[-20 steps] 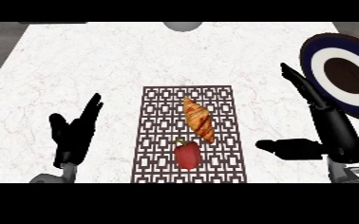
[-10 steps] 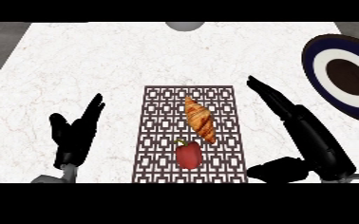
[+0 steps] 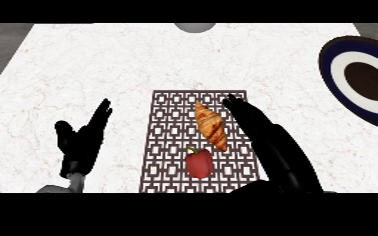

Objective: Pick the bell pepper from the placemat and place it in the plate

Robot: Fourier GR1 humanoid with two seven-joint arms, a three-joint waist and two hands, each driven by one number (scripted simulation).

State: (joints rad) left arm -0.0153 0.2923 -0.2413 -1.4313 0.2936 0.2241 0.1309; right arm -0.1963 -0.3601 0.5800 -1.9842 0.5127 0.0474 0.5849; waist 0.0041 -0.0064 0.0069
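Note:
A red bell pepper (image 3: pixel 198 163) lies on the near part of the patterned placemat (image 3: pixel 168 130), with a croissant (image 3: pixel 211 125) just beyond it. My right hand (image 3: pixel 269 140) stretches over the mat's right edge, fingers straight and open, right of the pepper and the croissant and holding nothing. The plate (image 3: pixel 353 77), dark-rimmed with a white ring and a dark centre, sits at the far right, cut by the view's edge. My left hand (image 3: pixel 83 140) rests open left of the mat, fingers up.
A grey round object (image 3: pixel 196 26) shows at the counter's far edge. The white marble counter (image 3: pixel 111 65) spreads out round the mat.
My right hand has swung left from near the plate, across the counter to the placemat's right edge beside the croissant. The left hand, pepper and croissant have not moved.

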